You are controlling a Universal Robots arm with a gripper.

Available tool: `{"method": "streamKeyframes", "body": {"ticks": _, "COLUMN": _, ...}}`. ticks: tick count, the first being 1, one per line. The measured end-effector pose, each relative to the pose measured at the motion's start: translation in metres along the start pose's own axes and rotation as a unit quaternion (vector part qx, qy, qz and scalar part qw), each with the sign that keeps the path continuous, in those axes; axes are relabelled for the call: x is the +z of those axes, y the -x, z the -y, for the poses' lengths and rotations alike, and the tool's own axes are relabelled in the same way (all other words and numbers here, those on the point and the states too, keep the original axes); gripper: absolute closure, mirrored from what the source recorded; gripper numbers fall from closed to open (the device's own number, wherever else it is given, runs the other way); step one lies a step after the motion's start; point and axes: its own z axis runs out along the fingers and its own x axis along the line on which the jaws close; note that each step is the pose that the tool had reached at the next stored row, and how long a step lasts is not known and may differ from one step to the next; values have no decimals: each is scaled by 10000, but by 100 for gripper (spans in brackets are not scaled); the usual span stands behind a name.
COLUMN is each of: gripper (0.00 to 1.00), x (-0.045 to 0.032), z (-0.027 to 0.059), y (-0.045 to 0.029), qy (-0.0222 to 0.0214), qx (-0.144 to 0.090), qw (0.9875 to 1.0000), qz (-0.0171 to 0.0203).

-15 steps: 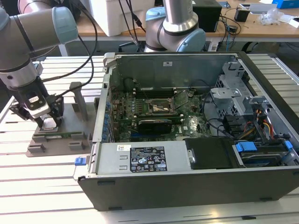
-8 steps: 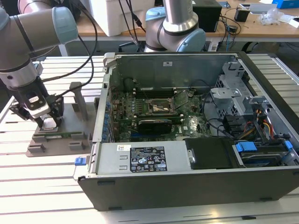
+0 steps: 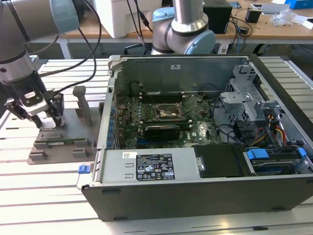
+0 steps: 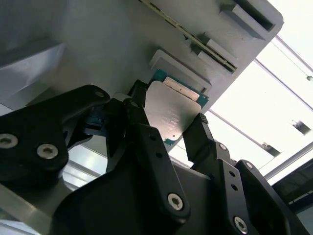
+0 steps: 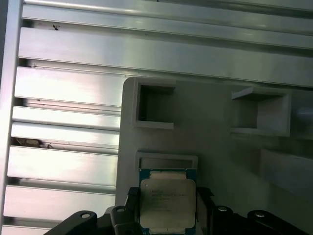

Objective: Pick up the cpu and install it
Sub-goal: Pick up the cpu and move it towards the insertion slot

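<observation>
The cpu is a flat square chip with a silvery metal top and a green rim. It sits low over the grey plastic holder block at the exterior view's left. My gripper is down on that block. In both wrist views its black fingers stand against two opposite edges of the cpu, shut on it. The open computer case lies to the exterior view's right, with the bare motherboard socket in its middle.
The holder block has upright posts and empty rectangular pockets beside the cpu. A black expansion card lies below the socket. A second robot arm stands behind the case. The table is ribbed aluminium.
</observation>
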Motion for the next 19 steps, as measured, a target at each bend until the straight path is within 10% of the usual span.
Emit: {"method": "streamKeyframes", "body": {"ticks": 19, "gripper": 45, "x": -538, "z": -2, "y": 12, "qy": 0, "qx": 0, "qw": 10000, "qz": 0}}
